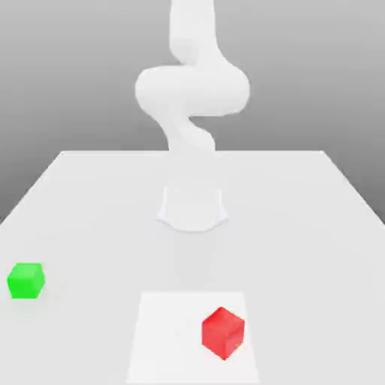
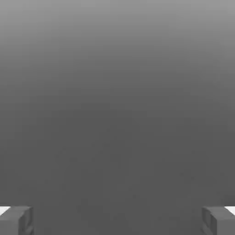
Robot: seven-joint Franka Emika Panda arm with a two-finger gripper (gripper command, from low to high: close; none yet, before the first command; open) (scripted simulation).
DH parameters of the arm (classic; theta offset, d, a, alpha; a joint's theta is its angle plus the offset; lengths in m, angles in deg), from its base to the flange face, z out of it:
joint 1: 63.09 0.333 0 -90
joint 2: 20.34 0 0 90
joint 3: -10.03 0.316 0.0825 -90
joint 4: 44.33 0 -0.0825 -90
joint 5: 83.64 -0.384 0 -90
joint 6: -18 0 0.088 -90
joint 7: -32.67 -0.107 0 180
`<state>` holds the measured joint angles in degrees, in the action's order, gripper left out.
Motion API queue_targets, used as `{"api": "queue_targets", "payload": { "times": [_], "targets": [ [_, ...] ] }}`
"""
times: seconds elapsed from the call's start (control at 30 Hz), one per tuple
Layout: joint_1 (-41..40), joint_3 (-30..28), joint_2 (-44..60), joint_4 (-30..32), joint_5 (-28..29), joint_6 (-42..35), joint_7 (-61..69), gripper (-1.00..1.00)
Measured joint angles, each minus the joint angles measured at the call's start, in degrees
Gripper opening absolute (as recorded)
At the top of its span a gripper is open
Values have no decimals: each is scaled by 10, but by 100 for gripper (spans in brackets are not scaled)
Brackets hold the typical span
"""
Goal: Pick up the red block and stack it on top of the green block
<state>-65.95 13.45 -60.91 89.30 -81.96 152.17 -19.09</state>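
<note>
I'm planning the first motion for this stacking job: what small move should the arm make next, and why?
Probably bring the open gripper over the red block and lower. The fingers stand wide apart with nothing between them, and both the red block and the green block sit apart on the table.

The two grey, blocky fingertips [image 2: 16, 220] of the gripper [image 2: 117, 221] were cut off by the hand view's edge, with just their ends showing, set wide apart. In the exterior view the pale white robot arm [image 1: 192, 90] was cut off by the upper edge, and its outline melted into the white flat table [image 1: 316, 225] and the grey backdrop.
</note>
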Motion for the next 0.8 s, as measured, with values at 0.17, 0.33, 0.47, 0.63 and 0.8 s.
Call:
{"api": "queue_targets", "payload": {
  "times": [0.17, 0.33, 0.47, 0.63, 0.8],
  "targets": [
    [-56, 66, 109, 38, 35, 49, -121, 0],
    [-93, 110, 216, 74, 73, 95, -242, 0],
    [-110, 132, 300, 104, 95, 133, -332, 0],
    [-109, 141, 398, 141, 91, 183, -423, 0],
    [-98, 146, 480, 169, 53, 238, -469, 0]
  ]
}}
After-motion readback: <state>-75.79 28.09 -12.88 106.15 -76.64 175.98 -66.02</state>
